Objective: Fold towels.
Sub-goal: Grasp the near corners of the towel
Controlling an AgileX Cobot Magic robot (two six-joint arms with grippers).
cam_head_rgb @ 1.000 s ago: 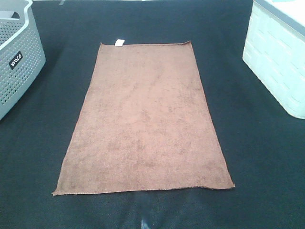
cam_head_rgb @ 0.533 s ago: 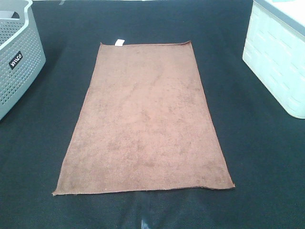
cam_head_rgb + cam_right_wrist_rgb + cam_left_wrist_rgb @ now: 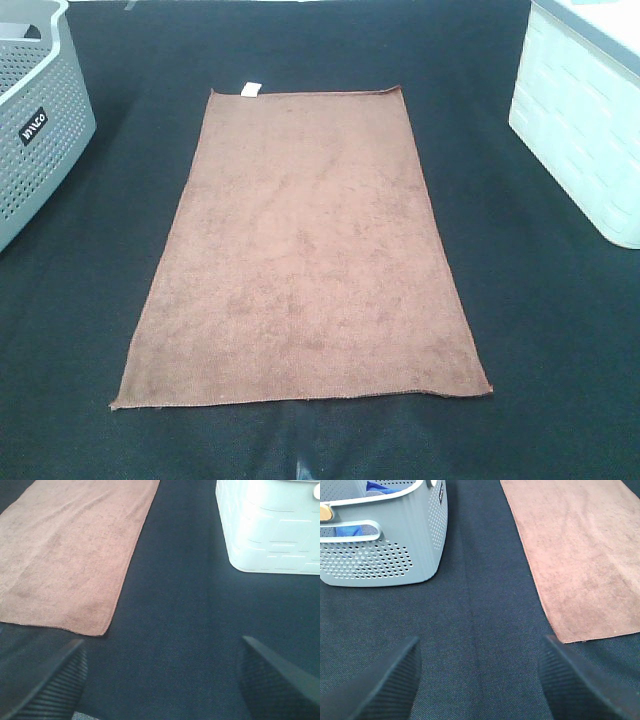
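On the dark table (image 3: pixel 560 350) the towel (image 3: pixel 305 250) lies unfolded; left gripper (image 3: pixel 480 642) and right gripper (image 3: pixel 162 645), jaws apart and empty, likely need the corners just ahead.

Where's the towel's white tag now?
Exterior high view: the white tag sticks out from the towel's far hem near its left corner, on the grey basket's side.

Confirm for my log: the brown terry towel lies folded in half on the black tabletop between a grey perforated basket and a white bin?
No. The exterior high view shows the brown terry towel spread flat, unfolded, on the black tabletop between the grey perforated basket and the white bin.
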